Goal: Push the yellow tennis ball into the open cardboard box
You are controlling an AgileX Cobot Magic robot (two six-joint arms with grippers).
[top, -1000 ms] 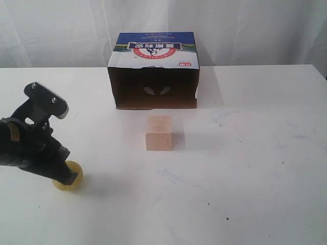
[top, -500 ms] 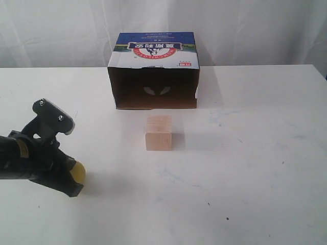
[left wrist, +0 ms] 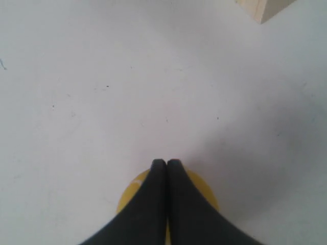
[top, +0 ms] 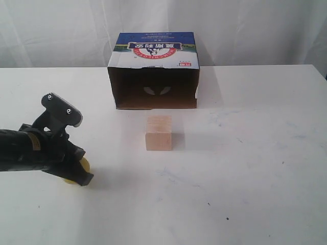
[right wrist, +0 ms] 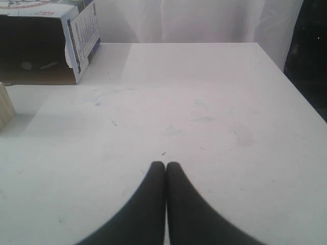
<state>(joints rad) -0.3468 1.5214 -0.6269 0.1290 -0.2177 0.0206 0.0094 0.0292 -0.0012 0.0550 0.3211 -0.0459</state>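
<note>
My left gripper (left wrist: 166, 164) has its two fingers pressed flat together with nothing between them, and its tips sit over the yellow tennis ball (left wrist: 203, 192); whether they actually press on the fuzz I cannot tell. The ball rests on the white table (top: 245, 153), well apart from the open cardboard box (top: 153, 50), out on the side its dark mouth faces and off toward my left arm. Nothing has gone into the box, so I judge almost the whole push is left to do. A pale wooden cube (top: 159, 132) stands near the box, in front of its mouth, and I reckon it lies close to the ball's straight path in. My right gripper (right wrist: 166, 164) is likewise closed on nothing, hanging over bare table, off to the side of the box
</note>
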